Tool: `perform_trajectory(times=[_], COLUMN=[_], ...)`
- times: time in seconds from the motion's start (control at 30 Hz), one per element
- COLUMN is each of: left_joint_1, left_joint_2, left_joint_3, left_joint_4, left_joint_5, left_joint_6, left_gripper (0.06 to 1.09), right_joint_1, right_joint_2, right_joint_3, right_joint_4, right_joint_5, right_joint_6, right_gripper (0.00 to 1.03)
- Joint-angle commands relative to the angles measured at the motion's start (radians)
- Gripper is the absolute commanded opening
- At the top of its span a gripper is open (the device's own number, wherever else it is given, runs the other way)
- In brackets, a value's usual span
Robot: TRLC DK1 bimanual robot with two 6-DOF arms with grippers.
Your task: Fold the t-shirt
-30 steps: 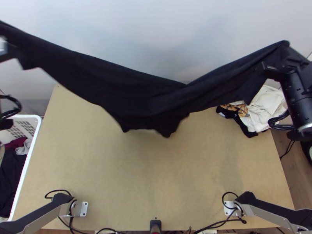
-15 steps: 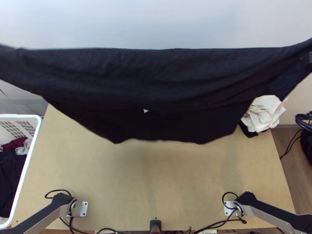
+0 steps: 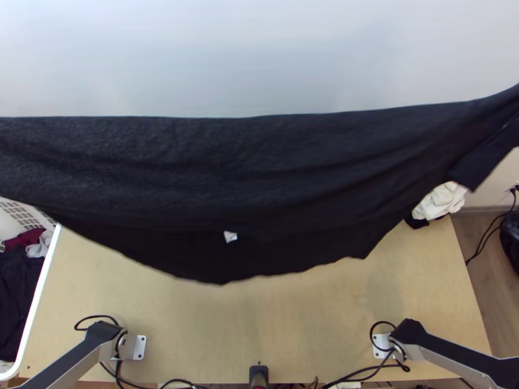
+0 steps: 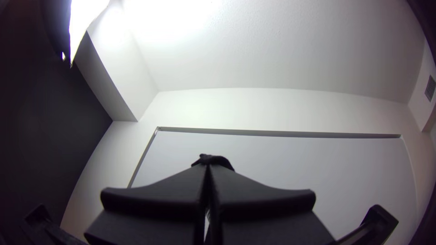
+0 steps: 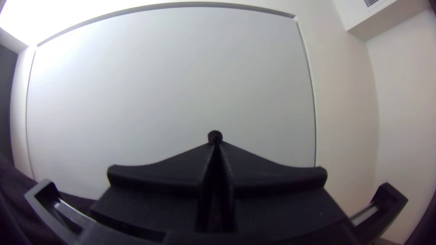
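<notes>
and right here at the near edge, my left arm's base and my right arm's base stand on the light wooden table, black cables looping beside them, a small dark device between the two.

moving out, and there's the black t-shirt, hung wide across the view, up over the table! its upper edge runs nearly straight, soft creases run along it, the lower edge dips in a wavy line, and a small white tag pops out near the middle. a loose flap of it hangs down towards my right.

over on my left, a white basket stands alongside the table, dark clothes in it, with a maroon cloth and a pale grey one beside it.

over to my right, past the lower edge of the shirt, a crumpled white cloth lies at the table's far corner, something black poking out under it.

now the grip! my left gripper has its fingertips pressed together, a dark pinch of shirt poking out past them. my right gripper is just as tightly closed, a little dark knob of shirt at its tips.

and behind it all, the pale wall.
</notes>
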Motion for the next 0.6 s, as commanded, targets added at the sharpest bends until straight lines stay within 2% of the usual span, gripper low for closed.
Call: perform_trajectory(times=[0.0, 0.13, 0.4, 0.47, 0.57], left_joint_1=[0.013, -0.004, -0.054, -0.073, -0.088], left_joint_2=[0.01, 0.036, 0.177, 0.214, 0.277], left_joint_3=[-0.006, -0.066, -0.137, -0.161, -0.192], left_joint_4=[-0.01, -0.027, -0.047, -0.053, -0.07], left_joint_5=[-0.03, -0.03, -0.05, -0.051, -0.051], left_joint_6=[0.005, -0.004, -0.109, -0.129, -0.179], left_gripper=[0.09, 0.09, 0.09, 0.09, 0.09], right_joint_1=[0.071, 0.125, 0.143, 0.099, -0.056], right_joint_2=[-0.013, -0.015, -0.042, -0.041, -0.034], right_joint_3=[0.05, 0.033, -0.157, -0.211, -0.317], right_joint_4=[-0.303, -0.436, -0.473, -0.467, -0.407], right_joint_5=[-0.048, -0.096, -0.214, -0.268, -0.43], right_joint_6=[0.183, 0.278, 0.379, 0.402, 0.448], right_gripper=[0.02, 0.02, 0.02, 0.02, 0.02])
